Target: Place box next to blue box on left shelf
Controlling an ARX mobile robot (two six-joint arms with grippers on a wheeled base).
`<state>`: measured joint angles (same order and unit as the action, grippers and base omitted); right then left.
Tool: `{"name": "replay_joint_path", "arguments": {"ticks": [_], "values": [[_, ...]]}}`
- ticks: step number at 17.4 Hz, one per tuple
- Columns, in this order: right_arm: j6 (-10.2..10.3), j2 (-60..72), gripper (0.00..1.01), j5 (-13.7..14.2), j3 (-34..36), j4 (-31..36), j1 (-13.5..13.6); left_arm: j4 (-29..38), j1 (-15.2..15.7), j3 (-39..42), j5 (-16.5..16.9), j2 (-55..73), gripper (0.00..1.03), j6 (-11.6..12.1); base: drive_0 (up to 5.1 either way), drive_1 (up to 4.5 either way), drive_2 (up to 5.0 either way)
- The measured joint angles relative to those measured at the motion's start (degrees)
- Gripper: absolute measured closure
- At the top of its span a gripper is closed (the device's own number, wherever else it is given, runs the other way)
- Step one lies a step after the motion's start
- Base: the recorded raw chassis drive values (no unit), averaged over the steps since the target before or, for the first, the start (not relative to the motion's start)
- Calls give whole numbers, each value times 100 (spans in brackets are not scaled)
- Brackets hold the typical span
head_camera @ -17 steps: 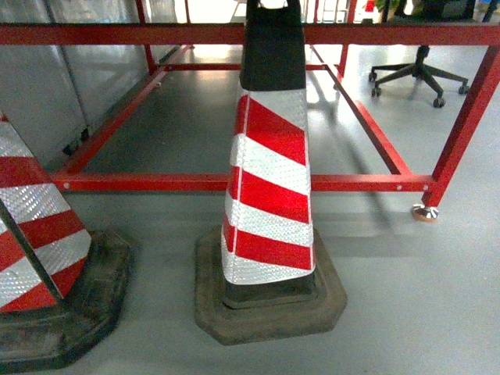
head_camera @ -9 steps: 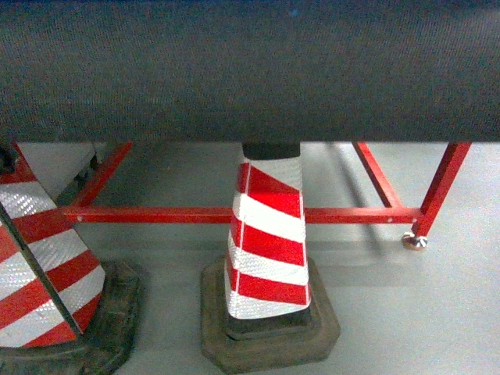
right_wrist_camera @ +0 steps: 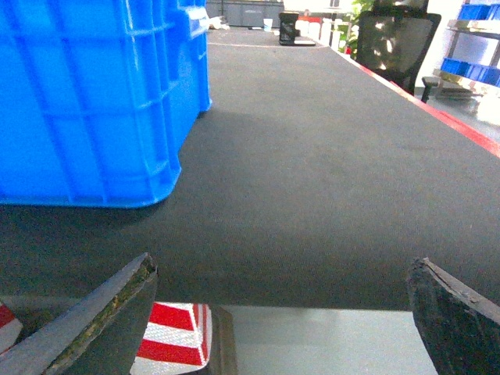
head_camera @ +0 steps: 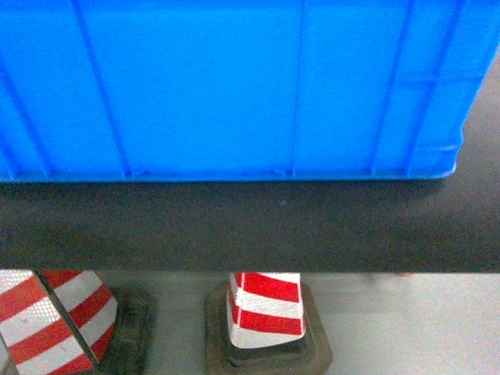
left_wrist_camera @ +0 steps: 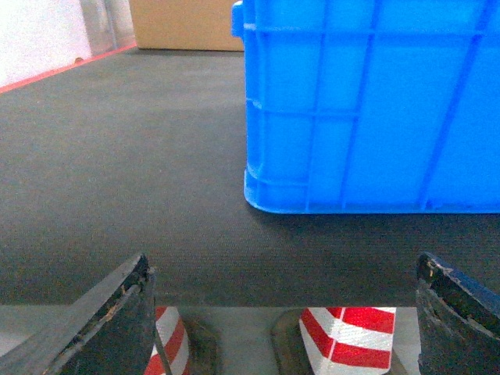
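Both claws are spread wide and empty: the left gripper [left_wrist_camera: 285, 328] and the right gripper [right_wrist_camera: 281, 328] each hang just off the near edge of the dark matte table top [head_camera: 250, 226]. From the left claw, the large bright-blue ribbed plastic crate [left_wrist_camera: 367, 101] stands at one o'clock; from the right claw, at eleven o'clock. It rests on the table top, near its front edge. My judgement: closing unevenly on the walls could skew or drop it. Red-and-white striped traffic cones [head_camera: 266, 312] stand at six o'clock below, a hazard for the base when turning.
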<state>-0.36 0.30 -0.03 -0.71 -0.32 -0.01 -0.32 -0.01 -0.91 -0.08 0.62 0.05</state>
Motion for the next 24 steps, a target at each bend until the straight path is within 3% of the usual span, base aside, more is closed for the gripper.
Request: {"name": "replay_joint_path", "arguments": {"ticks": [19,20,21,22,23,24], "values": [[35,0,3,2,0,-2,0,2,0,-2,7,0,5,-2,0,0,0],[205,105,3,496,-101,-422,179,2,0,-2,7,0,5,-2,0,0,0],[483,507,3,1198,-225,-643,535,-140,-120,-17,-354,50,5,2,0,0,0],[726,804,3,1749,-245,-599,730,-225,-780,-133,-1655,538,5,-2,0,0,0],[826,942,3,2098,-262,-306,848,96,-994,-199,-2371,1049,5,7,0,0,0],[896,1261,3,2186,-411,59,1075,568,-708,-378,-2472,1593,5,22,0,0,0]]}}
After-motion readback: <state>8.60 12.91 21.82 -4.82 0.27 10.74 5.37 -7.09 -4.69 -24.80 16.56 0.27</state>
